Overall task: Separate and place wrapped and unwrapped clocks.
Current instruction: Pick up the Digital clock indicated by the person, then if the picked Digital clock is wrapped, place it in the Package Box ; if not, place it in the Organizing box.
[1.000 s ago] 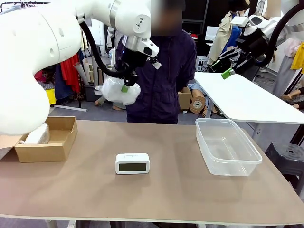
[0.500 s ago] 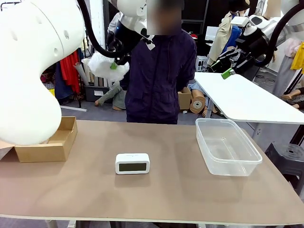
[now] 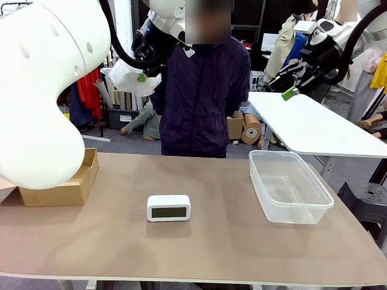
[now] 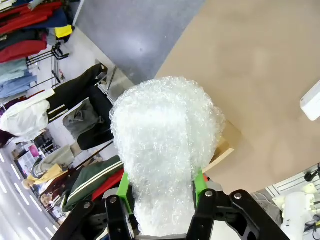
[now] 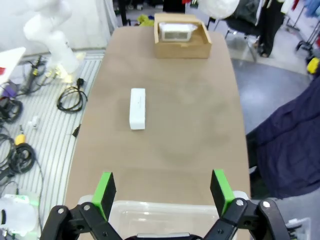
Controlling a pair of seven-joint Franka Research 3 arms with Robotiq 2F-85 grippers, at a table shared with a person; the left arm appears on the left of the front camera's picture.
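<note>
High above the table's far left, my left gripper (image 3: 143,75) is shut on a wrapped bubble-wrap bundle (image 3: 128,76). In the left wrist view that bundle (image 4: 165,145) bulges out between the green pads (image 4: 123,190). A second wrapped bundle (image 5: 177,31) lies inside the cardboard box (image 5: 182,45). The bare white clock (image 3: 169,207) with its dark display stands upright in the middle of the table, and appears in the right wrist view as the clock (image 5: 137,107). My right gripper (image 5: 162,192) is open, raised above the plastic tub (image 5: 165,215), and shows at the far right (image 3: 290,92).
The cardboard box (image 3: 60,193) sits at the table's left edge, partly behind my left arm. A clear plastic tub (image 3: 289,187) stands on the right. A person in a dark jacket (image 3: 205,96) stands at the far side. A white table (image 3: 314,127) lies beyond.
My left gripper has carried the bubble-wrap bundle upward and to the left. The clock, tub, box and right arm have not moved.
</note>
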